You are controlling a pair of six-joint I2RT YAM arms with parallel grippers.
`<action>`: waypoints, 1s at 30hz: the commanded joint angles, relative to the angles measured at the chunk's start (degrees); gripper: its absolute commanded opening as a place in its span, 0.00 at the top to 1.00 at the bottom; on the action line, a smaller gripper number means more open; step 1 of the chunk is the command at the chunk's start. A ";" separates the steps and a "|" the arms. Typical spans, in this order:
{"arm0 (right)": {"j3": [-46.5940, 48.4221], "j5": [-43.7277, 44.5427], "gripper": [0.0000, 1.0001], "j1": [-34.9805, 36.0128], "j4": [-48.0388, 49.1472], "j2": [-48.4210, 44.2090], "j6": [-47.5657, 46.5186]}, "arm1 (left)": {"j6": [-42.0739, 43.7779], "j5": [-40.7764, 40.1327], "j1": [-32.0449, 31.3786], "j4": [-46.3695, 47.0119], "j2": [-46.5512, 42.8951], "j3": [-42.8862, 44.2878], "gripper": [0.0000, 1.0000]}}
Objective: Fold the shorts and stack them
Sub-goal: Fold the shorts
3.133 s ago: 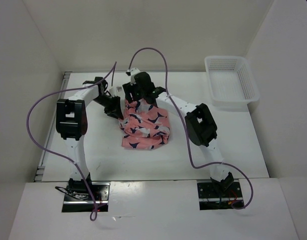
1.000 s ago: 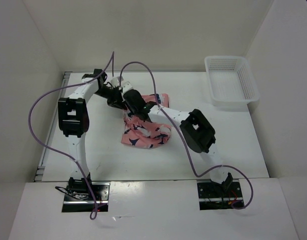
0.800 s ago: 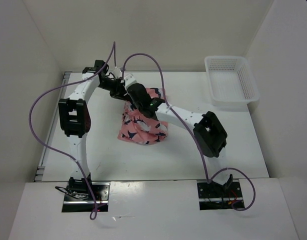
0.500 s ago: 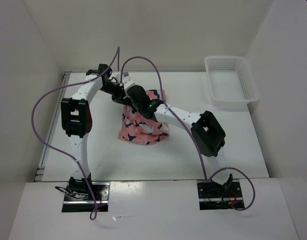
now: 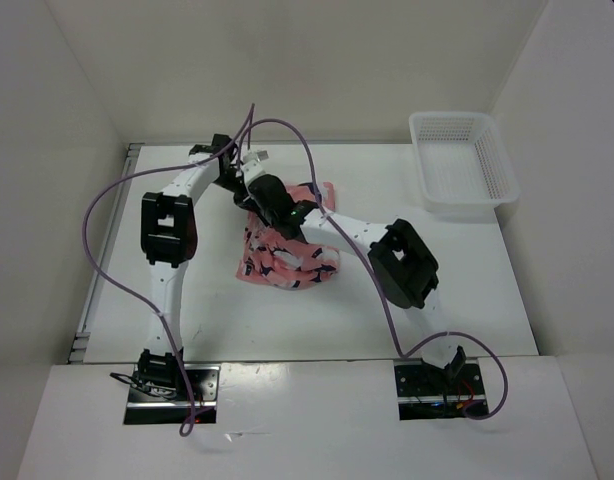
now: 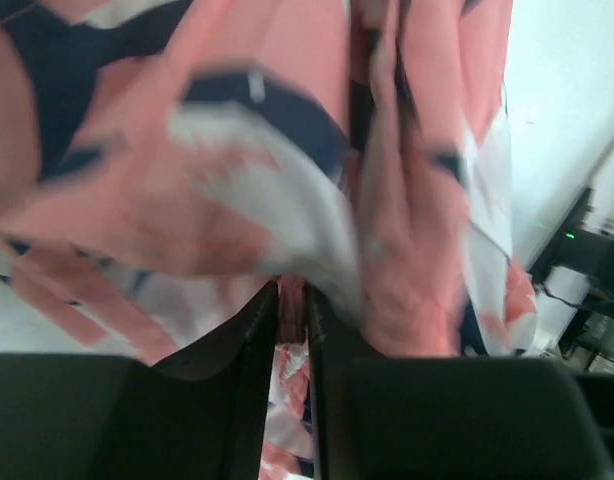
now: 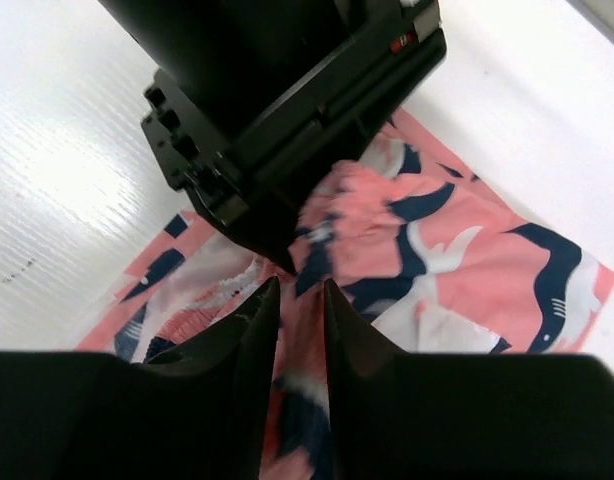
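The salmon-pink shorts (image 5: 287, 255) with navy and white bird shapes lie bunched at the table's middle, their far edge lifted toward the back. My left gripper (image 5: 242, 192) is shut on a fold of the shorts (image 6: 317, 180), which fill the left wrist view. My right gripper (image 5: 272, 205) sits right beside it, shut on the shorts (image 7: 437, 250) too; fabric runs between its fingers (image 7: 255, 330). The left gripper's black body (image 7: 287, 110) looms just ahead in the right wrist view.
A white mesh basket (image 5: 462, 165) stands at the back right corner. Purple cables (image 5: 287, 125) arc over both arms. The side walls close in the table on the left and right.
The right gripper has closed on the shorts' upper edge. The pile has stayed about where it was. The left arm has swung in toward the middle.
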 commanded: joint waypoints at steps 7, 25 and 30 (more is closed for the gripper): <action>4.55 -1.33 0.49 1.54 2.77 0.18 -1.26 | 0.27 -2.68 0.70 3.75 -1.07 -4.56 0.61; -15.21 -6.61 0.89 1.54 -0.66 -20.48 -3.90 | 0.27 -6.19 2.55 5.51 -12.76 -6.23 0.14; -22.52 -5.46 0.97 -1.25 -0.66 -24.61 -3.90 | 0.27 -14.27 2.55 4.46 -17.50 -3.77 0.11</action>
